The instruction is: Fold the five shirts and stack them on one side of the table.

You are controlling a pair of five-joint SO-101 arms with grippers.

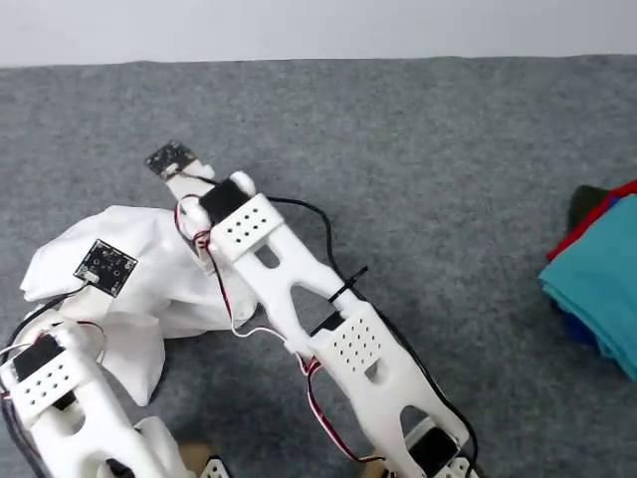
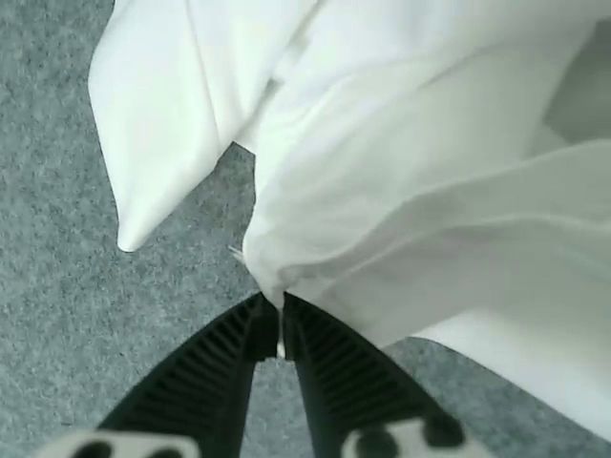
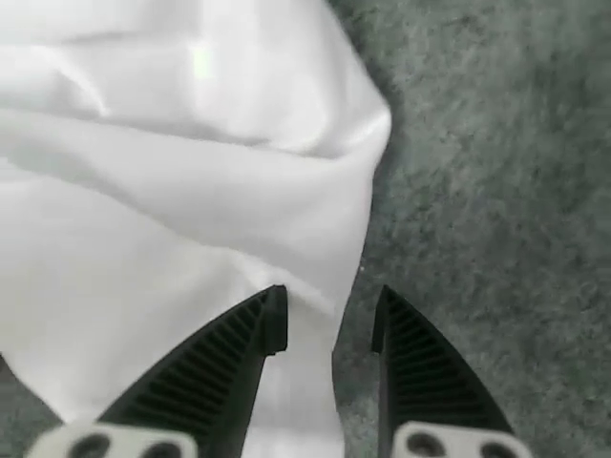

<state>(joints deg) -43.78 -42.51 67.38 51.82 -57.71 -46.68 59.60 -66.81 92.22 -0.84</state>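
Though well along, not finished yet. Stacked at the right edge of the desk [image 1: 418, 129]: folded shirts [image 1: 602, 284], teal on top, with blue, red and something dark peeking out beneath; probably four, but hard to count for certain. Left to fold: one white shirt [image 1: 164, 299], lying crumpled and bunched by the left edge of the desk, toward the front corner. No clean crease anywhere in it, so judged to be at the very start of its fold rather than midway.

As for the left jaws: pinched shut on a bunched edge of the white shirt, with cloth spilling away from the tips. As for the right jaws: parted to a middling gap and gripping nothing, set at the side of the shirt nearer the desk's middle, one over cloth, the other over bare desk, a hem running between.

Remaining, by this reading: spread flat, fold, then carry across to the stack at the right edge.
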